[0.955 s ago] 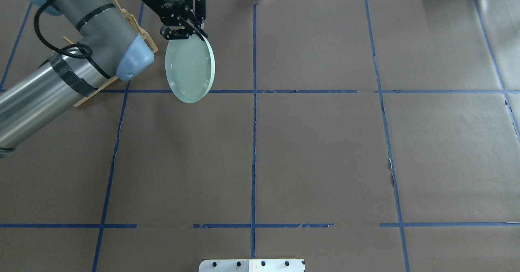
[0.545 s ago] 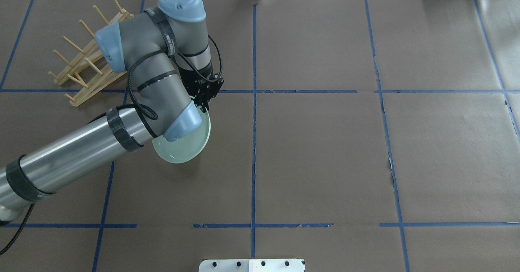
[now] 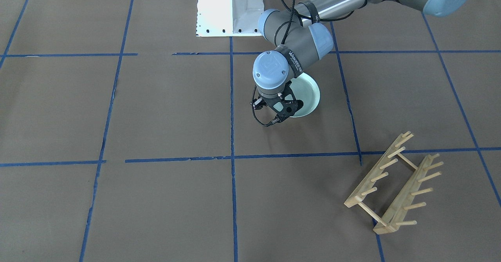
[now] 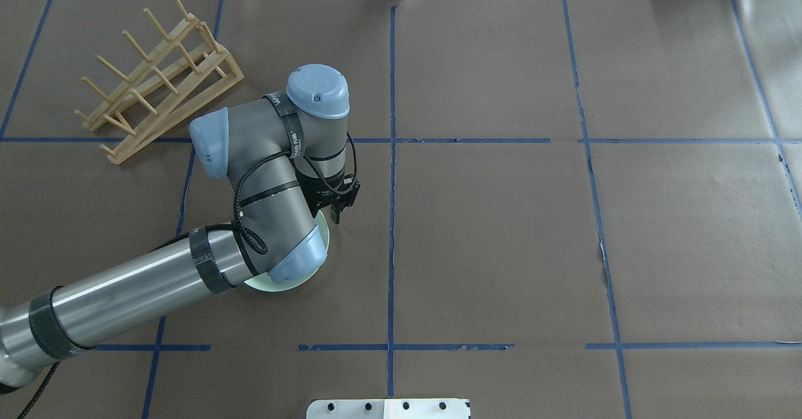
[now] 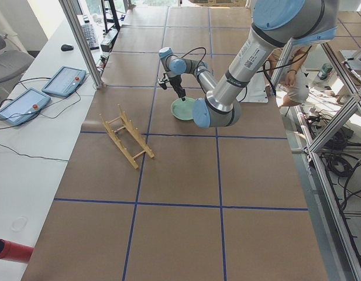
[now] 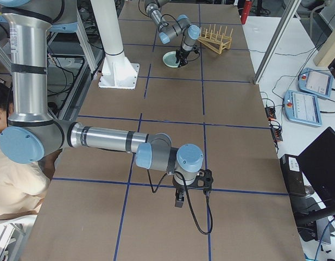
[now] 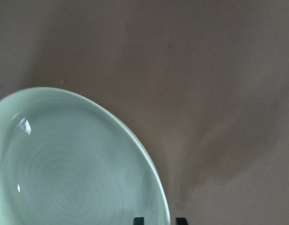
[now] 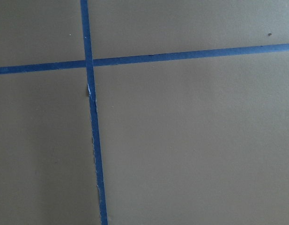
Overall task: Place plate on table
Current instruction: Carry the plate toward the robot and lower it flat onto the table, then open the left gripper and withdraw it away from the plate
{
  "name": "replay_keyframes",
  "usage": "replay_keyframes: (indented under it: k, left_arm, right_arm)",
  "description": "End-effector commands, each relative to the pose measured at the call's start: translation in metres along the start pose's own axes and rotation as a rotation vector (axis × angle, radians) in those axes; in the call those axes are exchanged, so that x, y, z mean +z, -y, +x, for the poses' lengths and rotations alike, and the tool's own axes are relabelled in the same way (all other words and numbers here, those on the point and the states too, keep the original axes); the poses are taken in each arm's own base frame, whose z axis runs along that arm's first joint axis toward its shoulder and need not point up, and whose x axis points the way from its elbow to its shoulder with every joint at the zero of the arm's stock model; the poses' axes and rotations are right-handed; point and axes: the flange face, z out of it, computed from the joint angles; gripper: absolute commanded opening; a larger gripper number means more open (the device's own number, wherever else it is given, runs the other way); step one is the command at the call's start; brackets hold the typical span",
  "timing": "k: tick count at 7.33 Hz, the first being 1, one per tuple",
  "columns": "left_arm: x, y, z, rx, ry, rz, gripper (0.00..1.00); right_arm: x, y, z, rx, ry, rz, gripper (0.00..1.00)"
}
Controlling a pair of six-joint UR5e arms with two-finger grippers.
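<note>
The pale mint-green plate (image 3: 309, 93) lies low over the brown table (image 3: 156, 109), left of the middle tape line and mostly hidden under the arm in the overhead view (image 4: 276, 287). My left gripper (image 3: 290, 111) points down at the plate's far edge and is opening to let go of its rim. In the left wrist view the plate (image 7: 64, 178) fills the lower left and the two fingertips (image 7: 138, 220) straddle the rim. I cannot tell whether the plate rests fully on the table. My right gripper (image 6: 181, 201) hangs over the table far to the right; it is wide open.
The empty wooden peg rack (image 3: 395, 183) stands at the far left corner area (image 4: 160, 74), apart from the plate. The white robot base (image 3: 229, 7) sits at the near edge. The right wrist view shows bare table (image 8: 191, 140) with a blue tape crossing.
My left arm has carried the plate away from the rack toward the robot's side and brought it down close to the table. The rack now stands uncovered.
</note>
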Motion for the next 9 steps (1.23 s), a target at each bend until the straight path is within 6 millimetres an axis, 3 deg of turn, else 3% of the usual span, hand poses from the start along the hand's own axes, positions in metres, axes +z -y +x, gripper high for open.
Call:
replay_keyframes:
  k: [1, 3, 4, 5, 6, 7, 8, 9]
  left_arm:
    - [-0.083, 0.032, -0.061, 0.179, -0.225, 0.070, 1.00]
    - [-0.154, 0.128, -0.132, 0.405, -0.290, 0.207, 1.00]
    - [-0.164, 0.187, -0.194, 0.524, -0.277, 0.210, 1.00]
    - [-0.176, 0.245, -0.266, 0.597, -0.243, 0.265, 1.00]
    - [-0.184, 0.296, -0.351, 0.669, -0.197, 0.313, 1.00]
    - [-0.173, 0.328, -0.425, 0.736, -0.142, 0.307, 1.00]
    - [-0.163, 0.355, -0.512, 0.780, -0.103, 0.305, 1.00]
    - [-0.150, 0.368, -0.596, 0.733, -0.102, 0.299, 1.00]
  right_arm:
    - [0.000, 0.000, 0.000, 0.000, 0.000, 0.000, 1.00]
    - [0.000, 0.000, 0.000, 0.001, 0.000, -0.001, 1.00]
    - [0.000, 0.000, 0.000, 0.000, 0.000, 0.000, 1.00]
    - [0.000, 0.000, 0.000, 0.000, 0.000, 0.000, 1.00]
    - [0.000, 0.000, 0.000, 0.001, 0.000, -0.001, 1.00]
    - [0.000, 0.000, 0.000, 0.000, 0.000, 0.000, 1.00]
    - [0.000, 0.000, 0.000, 0.000, 0.000, 0.000, 1.00]
    - [0.000, 0.000, 0.000, 0.000, 0.000, 0.000, 1.00]
